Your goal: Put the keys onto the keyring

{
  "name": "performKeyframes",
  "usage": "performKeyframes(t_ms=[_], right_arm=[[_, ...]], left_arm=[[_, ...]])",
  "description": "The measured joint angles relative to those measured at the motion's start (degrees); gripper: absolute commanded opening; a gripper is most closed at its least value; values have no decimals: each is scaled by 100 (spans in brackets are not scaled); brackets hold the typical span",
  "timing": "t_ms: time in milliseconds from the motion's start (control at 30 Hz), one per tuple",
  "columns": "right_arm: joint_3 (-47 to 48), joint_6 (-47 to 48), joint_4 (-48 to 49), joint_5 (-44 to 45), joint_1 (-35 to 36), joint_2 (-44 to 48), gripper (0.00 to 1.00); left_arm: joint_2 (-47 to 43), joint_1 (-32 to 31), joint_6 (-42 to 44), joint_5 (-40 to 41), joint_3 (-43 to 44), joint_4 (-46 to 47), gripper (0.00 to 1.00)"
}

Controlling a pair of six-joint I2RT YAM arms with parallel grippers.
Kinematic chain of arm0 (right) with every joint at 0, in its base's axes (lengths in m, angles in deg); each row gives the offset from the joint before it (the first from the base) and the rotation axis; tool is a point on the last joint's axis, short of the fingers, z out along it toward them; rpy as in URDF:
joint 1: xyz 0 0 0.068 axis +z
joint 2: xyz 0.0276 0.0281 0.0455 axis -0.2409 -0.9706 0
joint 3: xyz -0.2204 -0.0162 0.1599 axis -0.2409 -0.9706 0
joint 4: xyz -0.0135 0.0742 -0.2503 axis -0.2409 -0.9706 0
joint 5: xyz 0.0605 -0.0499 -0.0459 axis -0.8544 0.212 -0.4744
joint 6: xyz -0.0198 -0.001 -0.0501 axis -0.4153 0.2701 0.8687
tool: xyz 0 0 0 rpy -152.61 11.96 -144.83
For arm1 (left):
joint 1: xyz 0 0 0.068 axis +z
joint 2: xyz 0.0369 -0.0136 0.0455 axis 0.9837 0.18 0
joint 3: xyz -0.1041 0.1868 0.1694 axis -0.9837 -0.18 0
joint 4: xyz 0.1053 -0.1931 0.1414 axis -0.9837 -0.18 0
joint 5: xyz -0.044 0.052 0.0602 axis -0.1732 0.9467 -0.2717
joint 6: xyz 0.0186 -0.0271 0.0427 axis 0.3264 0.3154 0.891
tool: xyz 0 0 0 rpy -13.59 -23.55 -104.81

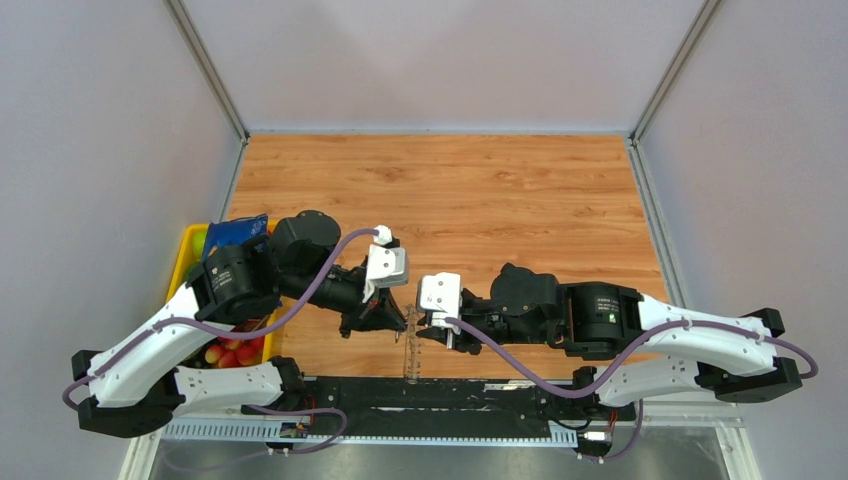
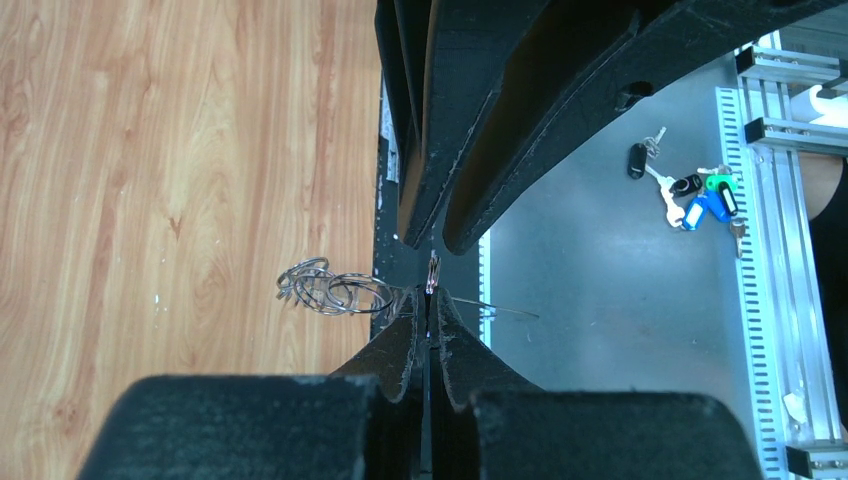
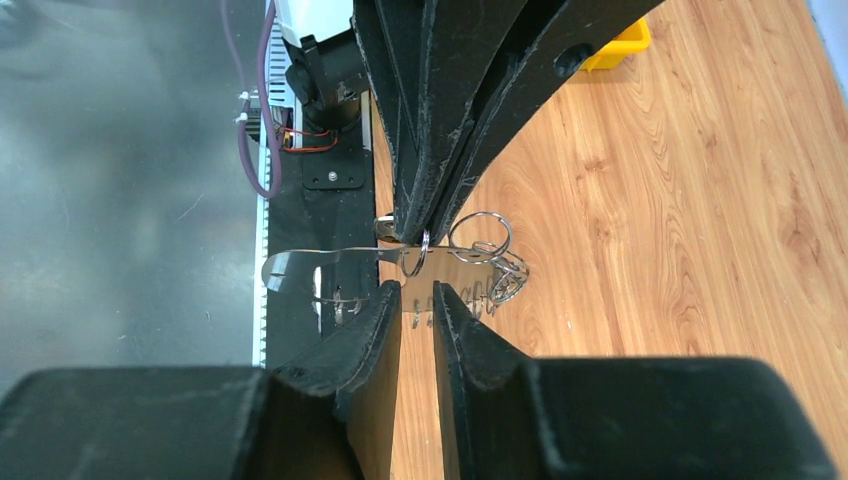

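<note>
Grip status: the left gripper has its fingers pressed together on the rim of the keyring. It holds the thin grey hoop in the air over the near edge of the table, about midway along that edge. A separate clear, flat strip is broadside-on to the right wrist camera. A cluster of small rings hangs from it on the table side. This raised, pinched hold appears intended to keep the hoop steady and reachable from both sides.

The right gripper faces the left one tip to tip. Its fingers stand narrowly apart and straddle the part of the hoop nearest them, just beside the left fingertips. Contact with the metal cannot be confirmed (the gap is dark and the metal thin). A second hold here would brace the hoop for threading.

A black-headed key lies on the grey surface beyond the table's near edge, near a bunch of coloured keys. No key appears to be on the hoop, so threading is judged not yet begun.
</note>
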Motion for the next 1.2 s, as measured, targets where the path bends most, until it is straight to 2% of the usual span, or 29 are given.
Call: performKeyframes(t_ms=[533,700,833,1200], right_arm=[[188,4,264,-264,-63,-164,22],[188,37,275,-330,-85,-238,13],[188,52,273,-354,-92,-247,1],[184,76,321,-415,-122,-236,0]], left_arm=[[-92,0,63,-59,-24,-4,0],[-92,0,66,-59,-24,-4,0],[-94,0,66,-57,-33,-7,0],[-131,0,87,-79,-33,9,2]])
